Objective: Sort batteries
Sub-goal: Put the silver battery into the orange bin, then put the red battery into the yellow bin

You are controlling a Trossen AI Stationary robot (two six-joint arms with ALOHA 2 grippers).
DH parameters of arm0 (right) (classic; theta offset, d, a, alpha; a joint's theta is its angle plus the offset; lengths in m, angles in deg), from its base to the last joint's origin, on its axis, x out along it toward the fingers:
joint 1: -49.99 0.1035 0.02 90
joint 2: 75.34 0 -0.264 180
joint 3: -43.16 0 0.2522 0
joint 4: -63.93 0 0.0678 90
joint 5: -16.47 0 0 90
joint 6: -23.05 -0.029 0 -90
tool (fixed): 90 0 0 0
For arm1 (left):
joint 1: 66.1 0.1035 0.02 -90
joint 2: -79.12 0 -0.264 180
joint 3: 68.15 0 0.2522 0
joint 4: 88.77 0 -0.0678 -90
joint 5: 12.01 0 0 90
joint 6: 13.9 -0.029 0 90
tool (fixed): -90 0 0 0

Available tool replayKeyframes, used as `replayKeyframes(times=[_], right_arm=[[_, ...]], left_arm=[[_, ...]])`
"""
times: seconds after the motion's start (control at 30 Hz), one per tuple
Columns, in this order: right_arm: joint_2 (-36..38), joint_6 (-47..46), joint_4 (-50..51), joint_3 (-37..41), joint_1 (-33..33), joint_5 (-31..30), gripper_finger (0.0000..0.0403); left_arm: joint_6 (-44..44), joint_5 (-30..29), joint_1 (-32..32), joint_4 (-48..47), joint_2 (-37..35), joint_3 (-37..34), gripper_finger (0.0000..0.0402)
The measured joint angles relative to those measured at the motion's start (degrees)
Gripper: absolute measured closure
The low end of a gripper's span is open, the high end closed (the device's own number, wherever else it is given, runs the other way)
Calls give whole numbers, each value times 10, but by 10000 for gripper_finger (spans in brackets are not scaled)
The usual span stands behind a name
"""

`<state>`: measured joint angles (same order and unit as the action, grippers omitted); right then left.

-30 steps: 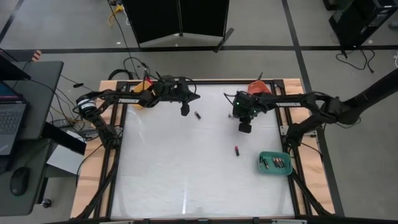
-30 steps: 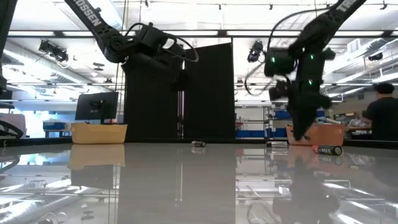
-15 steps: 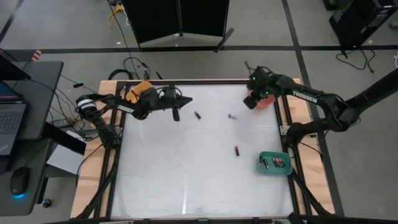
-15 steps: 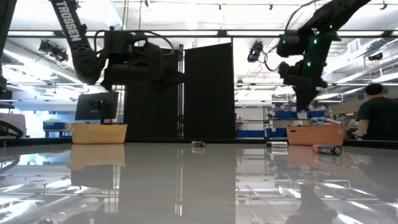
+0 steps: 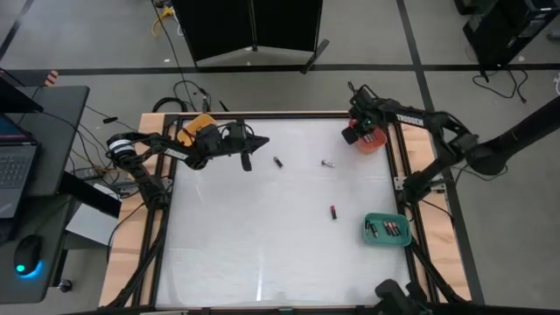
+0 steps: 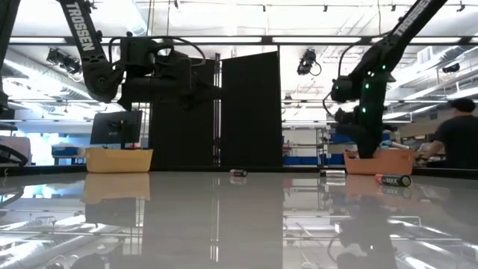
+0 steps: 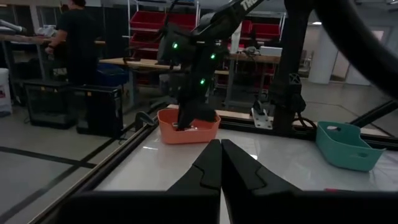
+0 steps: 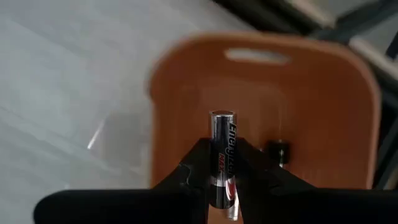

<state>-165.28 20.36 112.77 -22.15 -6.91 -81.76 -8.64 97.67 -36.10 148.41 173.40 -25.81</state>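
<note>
My right gripper (image 5: 359,131) hangs over the red-orange tray (image 5: 374,144) at the table's far right corner, shut on a black-and-silver battery (image 8: 222,134). Another battery (image 8: 277,151) lies in that tray (image 8: 323,112). Three loose batteries lie on their sides on the table (image 5: 277,162) (image 5: 326,164) (image 5: 332,211). Several more lie in the green tray (image 5: 386,229). My left gripper (image 5: 248,162) is shut on nothing, above the table near the orange tray (image 5: 197,129). My right gripper pinches the battery between its two fingers at the battery's lower half (image 8: 222,168). The fingers point down from above and the battery lies along them, its silver end sticking out past the tips. It is lifted clear, over the tray's inside.
Wooden rails edge the white table (image 5: 262,254), whose near left part is bare. In the low view two loose batteries (image 6: 239,172) (image 6: 393,179) lie between the two far trays, the third in front of the right-hand one. A dark screen stands beyond the far edge (image 5: 254,31). A person (image 6: 455,134) is in the room behind.
My right gripper has travelled from above the table's middle right toward the far right corner and come down over the red-orange tray, carrying the battery. My left gripper has drawn back a little toward the table's left edge, then kept still.
</note>
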Motion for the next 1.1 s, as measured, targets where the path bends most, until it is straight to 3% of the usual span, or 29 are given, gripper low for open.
replayKeyframes(times=[0.3, 0.57, 0.77, 0.9, 1.03, 1.1], right_arm=[[-29, -5, -2, -20, -5, -26, 344], [-28, -17, 29, -51, -5, -41, 280], [-28, -17, 91, -102, -5, -42, 267], [-18, -4, 163, -134, 18, -40, 295], [14, -25, 213, -140, 64, -28, 373], [36, -48, 231, -140, 97, -26, 391]], left_arm=[[12, 0, 0, 0, 0, 0, 392], [13, -3, 0, -1, 0, 0, 392], [13, -3, 0, -1, 0, 0, 392], [12, -3, 0, -1, 0, 0, 392], [11, -3, 0, -2, 0, 0, 392], [10, -3, 0, -2, 0, 0, 392]])
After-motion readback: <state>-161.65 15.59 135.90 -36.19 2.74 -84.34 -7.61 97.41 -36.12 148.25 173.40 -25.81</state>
